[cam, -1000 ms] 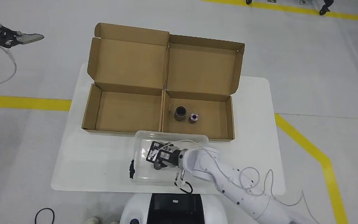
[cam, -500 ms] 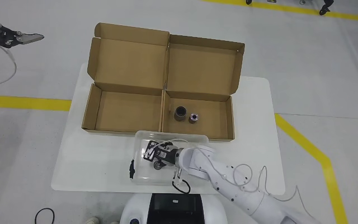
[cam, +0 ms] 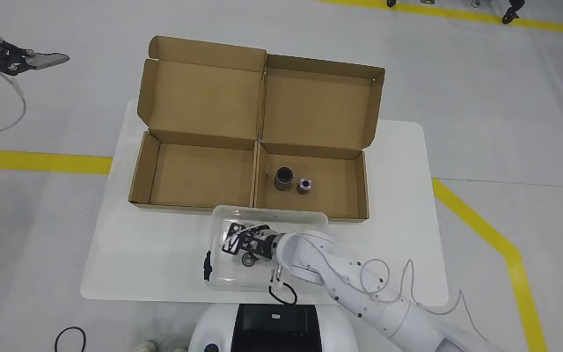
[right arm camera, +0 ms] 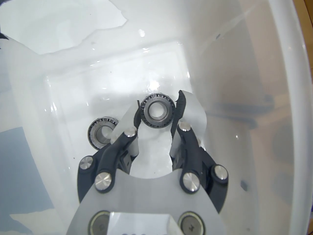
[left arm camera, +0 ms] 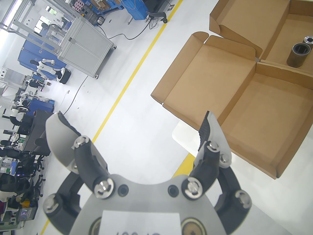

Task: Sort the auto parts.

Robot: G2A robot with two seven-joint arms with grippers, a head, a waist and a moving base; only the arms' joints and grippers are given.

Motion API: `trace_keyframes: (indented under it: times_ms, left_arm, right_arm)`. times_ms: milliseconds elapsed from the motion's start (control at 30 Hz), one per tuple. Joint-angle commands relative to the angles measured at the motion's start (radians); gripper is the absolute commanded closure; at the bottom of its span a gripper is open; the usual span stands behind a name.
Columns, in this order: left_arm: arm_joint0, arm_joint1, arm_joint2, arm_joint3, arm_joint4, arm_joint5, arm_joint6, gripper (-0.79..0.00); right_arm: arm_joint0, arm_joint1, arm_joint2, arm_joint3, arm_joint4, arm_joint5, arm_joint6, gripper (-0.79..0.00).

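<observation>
Steel tapered roller bearing (right arm camera: 158,111) sits dead centre between the fingers of the right gripper (right arm camera: 159,105), on the floor of the clear plastic bin (right arm camera: 247,57). Its bore faces up at my wrist cam, so the axis runs along my approach line and the pads (right arm camera: 180,105) close across the outer diameter, which suits a squat ring. Jaws are drawn in until both pads look seated on the roller band. I read that as a pinch on the part, but can't judge how firm.

Second bearing (right arm camera: 101,133), same type, lies just beside the outside of one finger, apart from the gripped one.

Looks: bright ground inner race with a darker ribbed band of rollers around it. My guess is smooth and dense, so it could slip if the pads ride on the taper.

Left gripper (left arm camera: 134,123) is spread wide, holding nothing, over the floor well off the far left corner of the table (cam: 396,176). Right arm owns this pick.

Cardboard box (cam: 352,189) lies just beyond the bin, away from the robot. A dark sleeve (cam: 283,179) and a small collar (cam: 304,185) stand in its right compartment. Next move as I judge it: straight lift clear of the bin wall, then forward.
</observation>
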Motion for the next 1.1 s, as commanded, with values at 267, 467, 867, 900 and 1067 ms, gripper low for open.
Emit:
trace_keyframes:
  times_ms: [267,467,867,900,1067]
  left_arm:
    - [0.0,0.0,0.0,0.0,0.0,0.0,0.0,-0.785]
    - [0.0,0.0,0.0,0.0,0.0,0.0,0.0,-0.785]
    - [0.0,0.0,0.0,0.0,0.0,0.0,0.0,-0.785]
    - [0.0,0.0,0.0,0.0,0.0,0.0,0.0,-0.785]
    - [0.0,0.0,0.0,0.0,0.0,0.0,0.0,-0.785]
  right_arm:
    - [-0.035,0.008,0.041,-0.049,-0.02,0.002,-0.048,0.0]
    - [-0.091,0.032,0.101,-0.113,-0.002,-0.053,-0.124,0.0]
    - [-0.175,0.073,0.226,-0.108,0.105,-0.282,-0.564,0.0]
    - [-0.178,0.075,0.234,-0.111,0.106,-0.297,-0.595,0.0]
    - [-0.187,0.085,0.283,-0.129,0.13,-0.362,-0.768,0.0]
